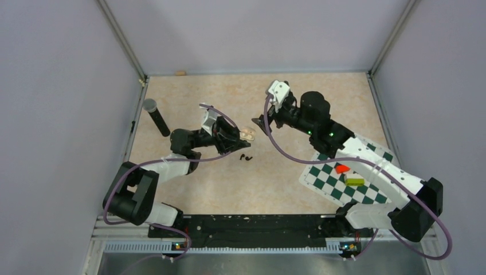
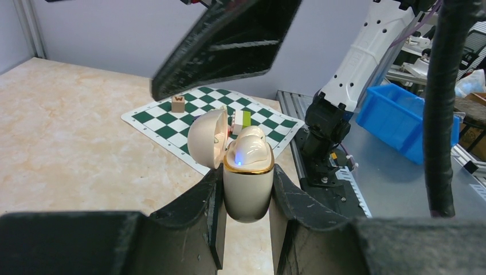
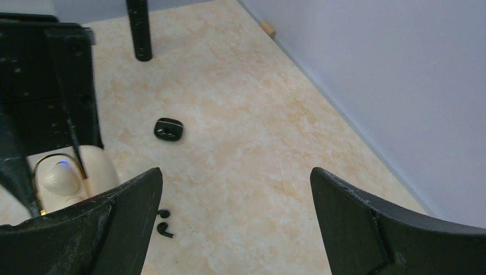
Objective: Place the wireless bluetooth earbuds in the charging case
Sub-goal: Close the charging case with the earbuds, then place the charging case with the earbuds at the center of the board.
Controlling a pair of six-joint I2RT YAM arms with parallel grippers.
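Gripper L (image 2: 246,176) tight around open cream case (image 2: 247,199), gripper R (image 3: 235,177) wide apart, empty

Beige marbled table (image 1: 275,183). Near the middle, two black earbuds (image 1: 247,156) lie close together. A small black case (image 3: 168,129) sits flat, apart from them. A black cylinder (image 1: 156,117) stands at back left. A small tan piece (image 1: 180,73) lies at the far edge. A checkered mat (image 1: 324,179) lies front right, with a red block (image 1: 343,168) and a green block (image 1: 355,181) on it.
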